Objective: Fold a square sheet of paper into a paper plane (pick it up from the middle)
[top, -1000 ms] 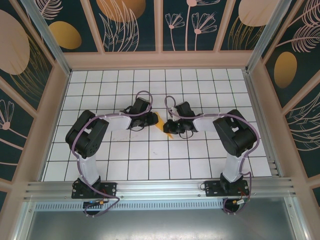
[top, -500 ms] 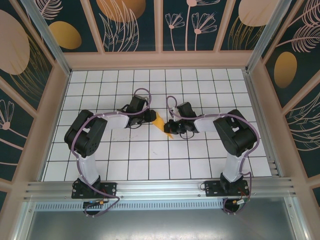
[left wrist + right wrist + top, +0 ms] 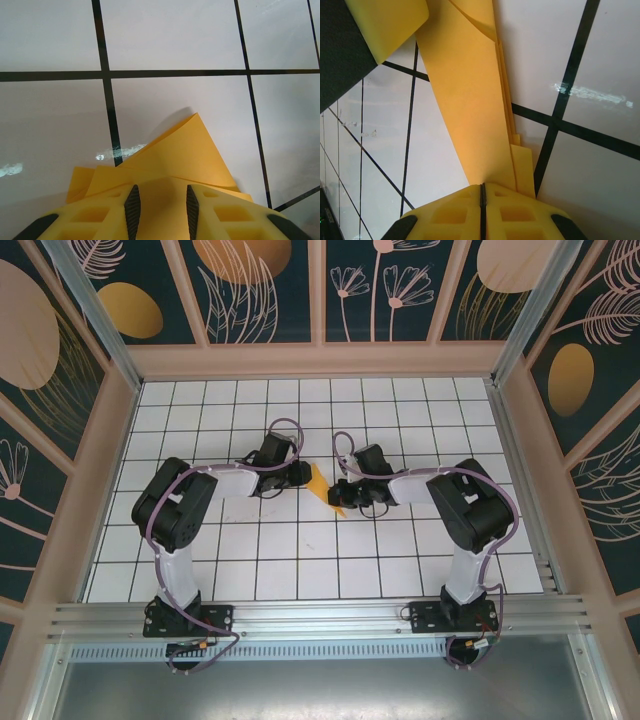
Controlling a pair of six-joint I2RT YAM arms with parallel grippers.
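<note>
The orange paper (image 3: 320, 485) is folded into a narrow pointed shape, several layers thick, and lies low over the white grid in mid-table. My right gripper (image 3: 341, 499) is shut on its near end; in the right wrist view the jaws (image 3: 482, 186) meet on the long folded strip (image 3: 470, 100). My left gripper (image 3: 303, 476) is at the strip's other end. In the left wrist view its jaws (image 3: 161, 189) stand apart over the paper (image 3: 185, 150), which shows in the gap, with a raised flap ahead. A left fingertip (image 3: 390, 20) shows in the right wrist view.
The table (image 3: 300, 560) is white tile with black grid lines, boxed in by wooden walls (image 3: 90, 490) on three sides. An aluminium rail (image 3: 320, 615) carrying both arm bases runs along the near edge.
The left wrist has shifted a little toward the far side along the paper. The right gripper has stayed shut on the paper's near end.
</note>
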